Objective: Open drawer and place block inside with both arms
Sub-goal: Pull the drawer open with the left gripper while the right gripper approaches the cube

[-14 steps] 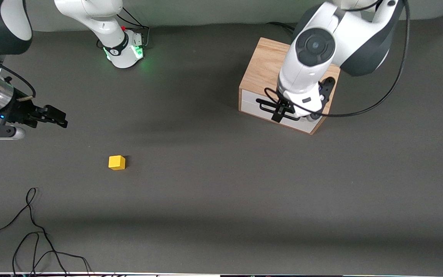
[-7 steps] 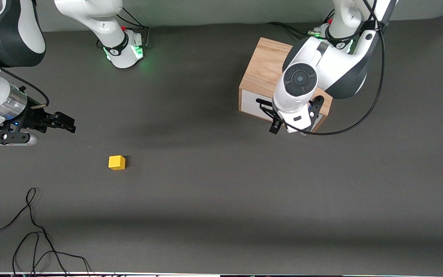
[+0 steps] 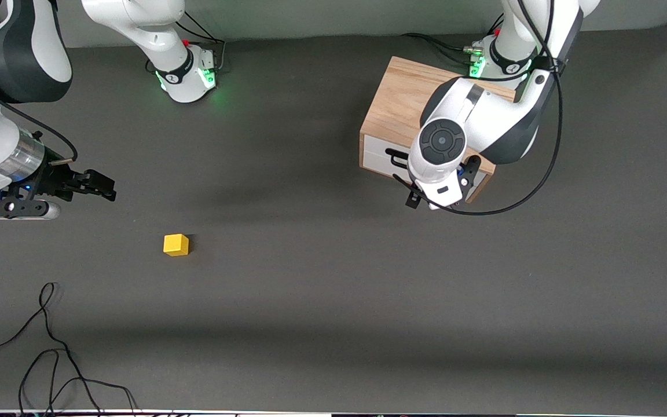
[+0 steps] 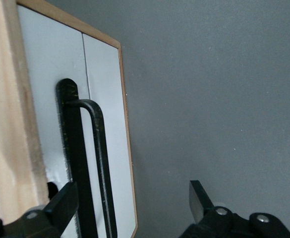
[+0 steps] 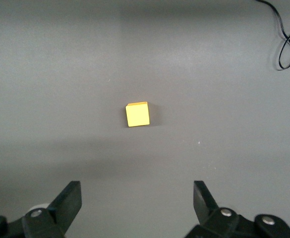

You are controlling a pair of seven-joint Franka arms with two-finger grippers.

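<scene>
Your left gripper [image 3: 435, 194] is down in front of the cabinet [image 3: 403, 104], right at the white face of the drawer [image 3: 380, 156], and its jaws are spread wide. In the left wrist view one finger [image 4: 65, 206] sits against the drawer front beside the black bar handle [image 4: 97, 163], while the other hangs out over bare table [image 4: 224, 74], so the handle lies between the jaws, close to the cabinet-side finger, and nothing is gripped. The drawer looks closed, its panel flush with the oak frame. Now your right gripper [image 3: 93, 185]: it hovers over the table at the right arm's end, jaws released as well, both fingers [image 5: 68, 201] set well apart in the right wrist view. The block [image 3: 176, 244] sits on the grey table, untouched, well apart from the cabinet and nearer to the front camera than the right gripper's spot. In the right wrist view you see the yellow cube [image 5: 137, 114] lined up roughly midway between the two fingers but out ahead of the tips, clear table between them. A loose black cable [image 3: 50, 347] lies on the table, nearer the front camera than the block.
</scene>
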